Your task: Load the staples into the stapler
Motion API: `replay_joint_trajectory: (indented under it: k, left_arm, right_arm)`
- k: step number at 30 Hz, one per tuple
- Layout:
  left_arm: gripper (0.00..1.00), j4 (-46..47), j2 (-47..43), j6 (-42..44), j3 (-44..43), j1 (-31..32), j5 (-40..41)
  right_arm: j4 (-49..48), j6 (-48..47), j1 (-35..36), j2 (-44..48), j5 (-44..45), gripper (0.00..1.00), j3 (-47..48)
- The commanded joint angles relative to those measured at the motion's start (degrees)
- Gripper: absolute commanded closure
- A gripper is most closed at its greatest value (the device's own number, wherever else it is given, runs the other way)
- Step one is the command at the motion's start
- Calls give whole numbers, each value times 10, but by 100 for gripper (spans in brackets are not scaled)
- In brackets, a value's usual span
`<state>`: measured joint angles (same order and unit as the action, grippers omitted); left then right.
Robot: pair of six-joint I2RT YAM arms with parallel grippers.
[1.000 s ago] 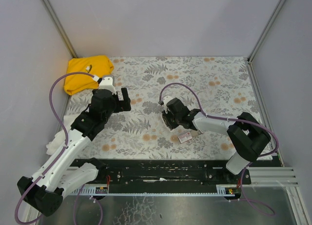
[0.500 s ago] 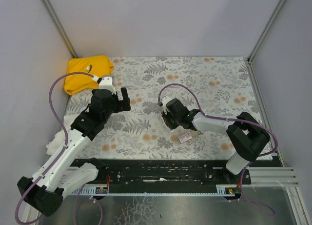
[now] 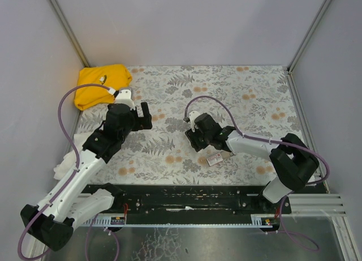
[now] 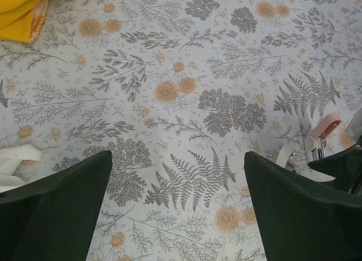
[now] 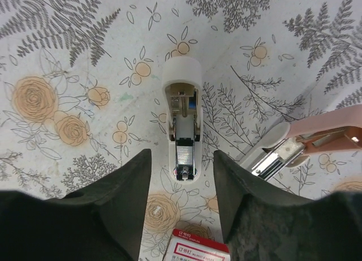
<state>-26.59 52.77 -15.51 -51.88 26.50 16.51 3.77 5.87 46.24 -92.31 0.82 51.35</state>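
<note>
Where opened out flat on the floral cloth [image 5: 68, 57], shows the stapler [image 5: 182, 125] channel-up: white base pointing away, presumably for dropping a strip straight in; a second, pink-topped stapler off to the right. Silvery metal in the channel; cannot tell whether staples or just the pusher. No loose staples seen. Just near of the base, a corner of the red-and-white box [image 5: 195, 251], close for reach. Straddling the base without touching it, the right gripper [image 5: 182, 159]: half parted, holding nothing, apparently lined up over the channel. Well to the left, out of the way, the left gripper [image 4: 178, 215]: wide, empty.

From above, hides the stapler under the right wrist, yet gives the box whole, plus a yellow cloth [image 3: 102, 84] in the far left corner. From the left wrist, catches the pink top and a bit of white body and metal at the right edge.
</note>
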Motion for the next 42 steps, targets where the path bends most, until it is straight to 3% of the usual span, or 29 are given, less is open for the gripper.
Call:
replay_joint_trajectory:
  k: [1,7,11,17,27,42]
  left_arm:
    - [0,39,11,-5,-2,-4,-39]
    - [1,95,42,-74,22,9,-159]
    - [2,140,86,-95,31,45,-204]
    - [11,267,193,-135,57,69,-287]
    - [32,314,328,-105,34,68,-317]
    - [39,383,417,-87,31,68,-372]
  right_arm:
    - [-1,21,6,55,2,44,12]
    - [9,88,-2,106,35,39,-19]
    - [7,132,-43,139,4,36,-59]
    - [-4,175,-82,127,-19,35,-75]
    - [-25,194,-82,51,-45,34,-35]
    - [-32,194,-82,5,-61,37,-10]
